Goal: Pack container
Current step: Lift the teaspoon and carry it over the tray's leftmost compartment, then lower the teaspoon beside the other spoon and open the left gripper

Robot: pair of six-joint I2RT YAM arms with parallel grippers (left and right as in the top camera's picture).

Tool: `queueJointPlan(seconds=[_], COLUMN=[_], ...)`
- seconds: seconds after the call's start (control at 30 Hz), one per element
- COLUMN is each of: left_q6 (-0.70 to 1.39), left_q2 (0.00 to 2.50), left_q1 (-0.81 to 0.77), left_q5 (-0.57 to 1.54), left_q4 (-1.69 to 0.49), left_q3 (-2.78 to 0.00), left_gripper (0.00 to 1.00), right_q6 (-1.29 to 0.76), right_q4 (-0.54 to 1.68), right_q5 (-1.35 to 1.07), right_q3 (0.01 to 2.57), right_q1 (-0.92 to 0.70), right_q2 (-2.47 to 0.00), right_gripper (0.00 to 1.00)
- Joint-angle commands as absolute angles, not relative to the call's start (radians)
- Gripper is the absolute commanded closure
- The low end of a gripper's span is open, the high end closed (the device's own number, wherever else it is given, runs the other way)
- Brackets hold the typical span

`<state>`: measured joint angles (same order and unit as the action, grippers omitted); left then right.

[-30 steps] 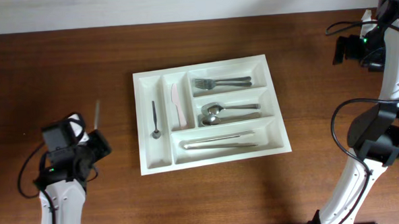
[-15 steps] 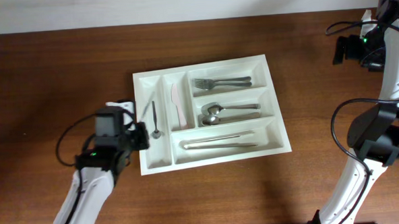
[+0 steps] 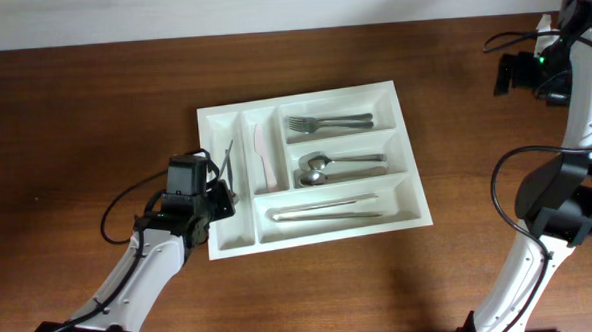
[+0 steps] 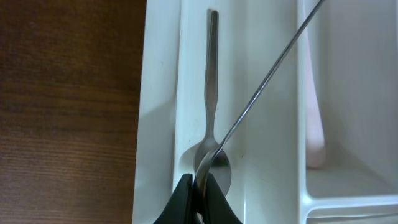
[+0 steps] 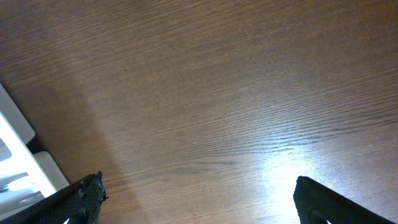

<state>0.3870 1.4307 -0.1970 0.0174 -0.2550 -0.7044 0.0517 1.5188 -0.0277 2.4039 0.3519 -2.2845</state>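
Note:
The container (image 3: 303,93), a white cutlery tray, lies mid-table. My left gripper (image 3: 217,192) hangs over its leftmost narrow compartment, shut on the bowl of a small metal spoon (image 4: 261,87). That spoon's thin handle slants up to the right, across the divider. Beneath it another small spoon (image 4: 212,68) lies flat in the compartment, its bowl just ahead of my left gripper (image 4: 200,186). My right gripper (image 5: 196,199) is open and empty, high over bare wood at the table's far right.
The tray's long compartments hold forks (image 3: 324,122), spoons (image 3: 336,164) and tongs (image 3: 323,210). A pale pink knife (image 3: 264,157) lies in the second narrow compartment. The right arm (image 3: 565,144) stands along the table's right edge.
My left arm has swung from the table's left side to the tray, carrying the small spoon over the leftmost compartment. The right arm has not moved.

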Motion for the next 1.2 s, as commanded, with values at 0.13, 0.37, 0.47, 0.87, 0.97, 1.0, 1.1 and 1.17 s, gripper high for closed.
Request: queueJointPlan(seconds=[0.13, 0.37, 0.47, 0.87, 0.97, 1.0, 1.1, 1.17], left_q6=[0.429, 0.435, 0.445, 0.445, 0.445, 0.445, 0.444, 0.439], left_q2=[1.433, 1.434, 1.436, 1.436, 1.436, 1.436, 1.436, 1.436], left_q1=[-0.201, -0.201, -0.201, -0.201, -0.201, -0.201, -0.201, -0.201], left_q5=[0.003, 0.003, 0.003, 0.008, 0.011, 0.011, 0.011, 0.010], left_q4=[-0.237, -0.236, -0.234, -0.216, -0.209, -0.205, -0.176, -0.173], left_q3=[-0.719, -0.719, -0.719, -0.719, -0.719, -0.719, -0.721, -0.734], left_gripper=[0.98, 0.98, 0.98, 0.67, 0.64, 0.64, 0.64, 0.64], right_q6=[0.044, 0.044, 0.044, 0.044, 0.044, 0.044, 0.044, 0.044], right_q4=[1.522, 1.522, 1.522, 1.522, 1.522, 1.522, 1.522, 1.522], right_q5=[-0.034, -0.034, -0.034, -0.034, -0.034, -0.034, -0.034, -0.034], right_q3=[2.405, 2.405, 2.405, 2.405, 2.405, 2.405, 2.405, 2.405], right_q1=[0.347, 0.347, 0.347, 0.347, 0.347, 0.347, 0.347, 0.347], right_q2=[-2.283, -2.283, -2.283, -2.283, -2.283, -2.283, -2.283, -2.283], right_gripper=[0.01, 0.01, 0.01, 0.01, 0.01, 0.01, 0.01, 0.01])
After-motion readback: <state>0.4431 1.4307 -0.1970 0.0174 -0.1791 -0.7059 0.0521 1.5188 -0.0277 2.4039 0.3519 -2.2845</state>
